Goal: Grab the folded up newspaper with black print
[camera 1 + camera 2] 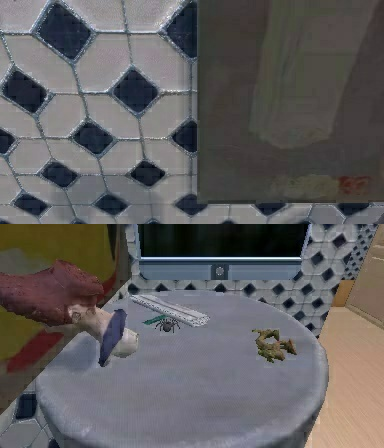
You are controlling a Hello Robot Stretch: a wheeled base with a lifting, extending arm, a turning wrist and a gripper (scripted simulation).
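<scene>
Soft, even light on the round grey table (200, 394), its front side shaded darker. The tiled floor (90, 105) is brightly, flatly lit.

No text, label, number or sign is legible. The folded newspaper (170, 310), near the round table's (200, 394) far edge, carries unreadable print.

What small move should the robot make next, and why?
Probably roll forward a little, then reach out: the newspaper lies on the table's far side, left of the arm side view's middle, with a small dark thing close beside it.
</scene>
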